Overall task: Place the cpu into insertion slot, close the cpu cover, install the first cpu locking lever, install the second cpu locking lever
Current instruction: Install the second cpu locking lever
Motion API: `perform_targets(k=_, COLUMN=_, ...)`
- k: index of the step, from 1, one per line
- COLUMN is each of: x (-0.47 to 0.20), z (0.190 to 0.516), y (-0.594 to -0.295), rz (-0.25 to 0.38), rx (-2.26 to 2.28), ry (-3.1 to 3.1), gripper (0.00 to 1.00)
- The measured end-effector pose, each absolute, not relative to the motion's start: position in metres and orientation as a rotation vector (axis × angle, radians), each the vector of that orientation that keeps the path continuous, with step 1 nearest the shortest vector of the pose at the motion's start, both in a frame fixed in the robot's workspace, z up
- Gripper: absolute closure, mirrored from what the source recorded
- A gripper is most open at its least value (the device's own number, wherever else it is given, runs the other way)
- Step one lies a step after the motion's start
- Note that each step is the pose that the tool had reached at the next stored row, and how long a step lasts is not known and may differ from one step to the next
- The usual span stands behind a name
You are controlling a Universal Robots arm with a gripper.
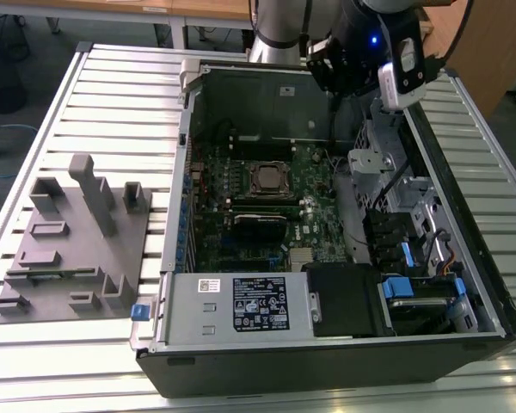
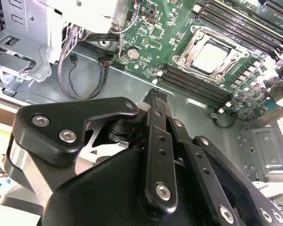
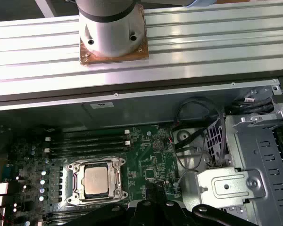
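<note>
The cpu (image 1: 269, 179) (image 2: 211, 56) (image 3: 95, 179) lies flat in the insertion slot (image 3: 71, 197) on the green board inside the open computer case. Around it, the silver cpu cover (image 2: 194, 38) (image 3: 80, 167) is folded down, and the chip shows through its window. My gripper (image 1: 327, 64) (image 2: 155, 92) (image 3: 153, 205) hangs above the back of the case, off to the side of the slot and clear of the board. Its black fingers (image 2: 153, 136) meet at their tips with nothing between them.
A grey fixture block (image 1: 69, 241) stands on the slatted table at the exterior view's left. In the case there are a power supply (image 1: 241, 305), a metal drive cage (image 1: 387, 163) (image 3: 226, 186), loose cables (image 2: 85, 70) and long memory slots (image 2: 193, 87). The arm's base (image 3: 111, 28) is bolted behind the case.
</note>
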State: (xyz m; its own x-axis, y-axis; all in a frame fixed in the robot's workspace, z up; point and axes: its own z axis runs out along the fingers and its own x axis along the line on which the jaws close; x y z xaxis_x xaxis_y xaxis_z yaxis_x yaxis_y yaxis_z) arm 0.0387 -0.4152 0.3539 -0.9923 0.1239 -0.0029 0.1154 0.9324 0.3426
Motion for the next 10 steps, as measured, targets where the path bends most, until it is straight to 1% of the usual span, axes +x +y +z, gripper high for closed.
perform_targets(k=10, x=0.0376, z=0.3579, y=-0.4152, rz=0.521, rx=0.189, ry=3.067, gripper=0.9)
